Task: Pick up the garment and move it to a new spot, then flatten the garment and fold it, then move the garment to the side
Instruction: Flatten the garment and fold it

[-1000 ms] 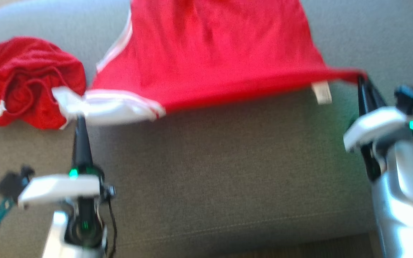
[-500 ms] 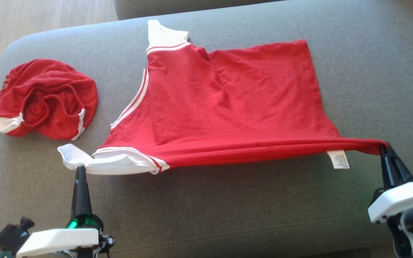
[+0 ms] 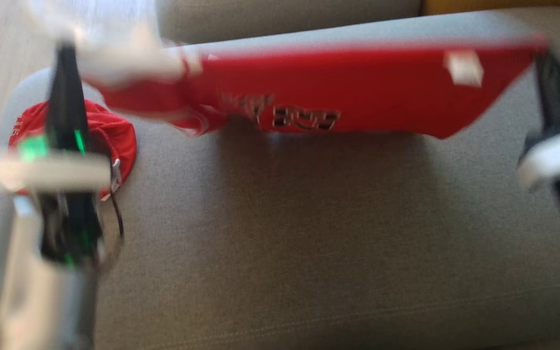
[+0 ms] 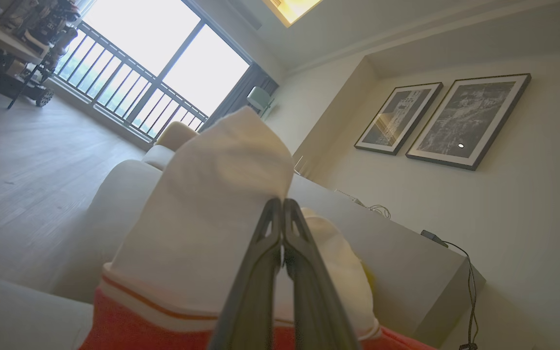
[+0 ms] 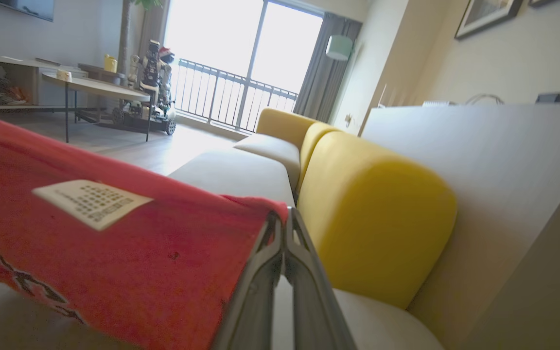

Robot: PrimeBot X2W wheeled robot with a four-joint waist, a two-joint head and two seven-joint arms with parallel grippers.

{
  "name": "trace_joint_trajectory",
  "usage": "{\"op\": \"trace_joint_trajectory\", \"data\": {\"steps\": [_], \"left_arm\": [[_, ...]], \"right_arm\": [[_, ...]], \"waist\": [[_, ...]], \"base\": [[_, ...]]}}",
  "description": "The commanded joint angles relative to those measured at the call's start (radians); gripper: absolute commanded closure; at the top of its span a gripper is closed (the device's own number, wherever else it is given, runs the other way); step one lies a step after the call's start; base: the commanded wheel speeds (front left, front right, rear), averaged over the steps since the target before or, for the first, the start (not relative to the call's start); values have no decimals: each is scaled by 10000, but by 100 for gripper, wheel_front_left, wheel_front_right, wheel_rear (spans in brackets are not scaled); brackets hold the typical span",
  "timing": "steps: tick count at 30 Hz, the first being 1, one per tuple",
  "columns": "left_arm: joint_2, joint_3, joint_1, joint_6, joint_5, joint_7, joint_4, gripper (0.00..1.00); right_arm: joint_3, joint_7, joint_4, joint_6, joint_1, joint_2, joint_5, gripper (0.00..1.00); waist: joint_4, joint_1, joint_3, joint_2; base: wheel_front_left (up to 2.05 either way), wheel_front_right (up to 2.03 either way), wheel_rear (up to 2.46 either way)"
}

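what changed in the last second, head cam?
The left gripper and right gripper went up and away from the robot, lifting the shirt off the cushion. It now hangs stretched between them, print showing. Both stayed shut on it: left on the white sleeve, right on the hem corner. The crumpled red garment stayed put at the left.

The red garment (image 3: 358, 92), pulled taut between the left gripper (image 3: 66, 48) and the right gripper (image 3: 542, 56), each pinched on one end, bars the far part of the grey seat cushion (image 3: 309, 233) like a band; on the garment's near side the cushion lies bare and wide, open to a gripper. Near the garment's left end a crumpled red cloth (image 3: 119, 138) takes up the cushion's corner, partly behind the left gripper. Past the garment's right end a yellow backrest (image 5: 372, 218) and a pale ledge (image 5: 494, 160) beside it close that side.
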State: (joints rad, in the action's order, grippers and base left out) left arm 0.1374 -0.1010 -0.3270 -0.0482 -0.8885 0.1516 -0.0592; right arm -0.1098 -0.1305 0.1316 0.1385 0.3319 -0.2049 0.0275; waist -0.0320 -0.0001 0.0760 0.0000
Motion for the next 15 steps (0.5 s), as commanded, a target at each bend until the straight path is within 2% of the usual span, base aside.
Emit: {"op": "trace_joint_trajectory", "data": {"steps": [1, 5, 8, 15], "left_arm": [[466, 227, -1450, 95, 313, -265, -141, 100], [850, 21, -3903, 310, 672, -1006, 798, 100], [1086, -122, -5436, 256, 896, -1330, 1602, 100], [1689, -367, -7848, 13, 1438, -1705, 3353, 100]], "right_arm": [[394, -239, 205, -78, 1226, -471, -11, 100], [1089, -729, -854, -78, 3520, -1142, 116, 100], [1663, -791, -1923, -78, 5033, -1511, 61, 100], [2249, -502, -4047, -78, 7498, -1803, -271, 100]], "waist": [[-49, 1, -122, 0], [-131, 1, -135, 0], [-150, 1, -70, 0], [-145, 1, 476, 0]], "base": [[0, 0, 0], [0, 0, 0], [0, 0, 0], [0, 0, 0]]}}
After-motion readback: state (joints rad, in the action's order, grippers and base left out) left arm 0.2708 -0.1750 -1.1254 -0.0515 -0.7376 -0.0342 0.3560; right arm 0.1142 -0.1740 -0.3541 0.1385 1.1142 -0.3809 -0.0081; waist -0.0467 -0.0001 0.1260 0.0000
